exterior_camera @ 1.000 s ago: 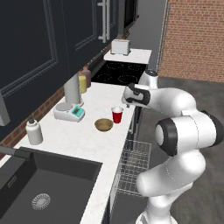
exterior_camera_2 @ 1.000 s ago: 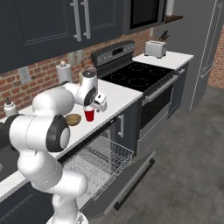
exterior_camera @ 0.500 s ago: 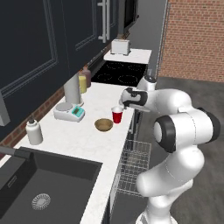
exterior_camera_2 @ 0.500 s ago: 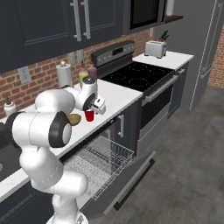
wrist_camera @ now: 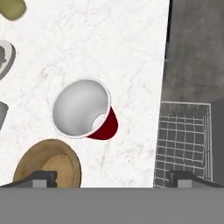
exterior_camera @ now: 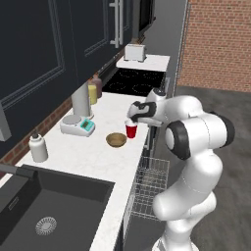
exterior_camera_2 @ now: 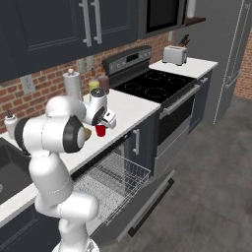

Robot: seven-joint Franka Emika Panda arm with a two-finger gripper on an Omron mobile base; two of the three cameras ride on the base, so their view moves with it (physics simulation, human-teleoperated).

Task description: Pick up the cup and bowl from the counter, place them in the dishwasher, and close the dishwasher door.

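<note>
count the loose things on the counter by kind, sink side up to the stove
cup: 1
bowl: 1
kitchen scale: 1
paper towel roll: 1
bottles (white, yellow, brown): 3
total: 7

Red cup (wrist_camera: 87, 111) upright — beside bowl (wrist_camera: 49, 162)

The white arm (exterior_camera: 191, 142) folds forward and down, its gripper (wrist_camera: 111, 177) pointing downward with jaws spread wide
</note>
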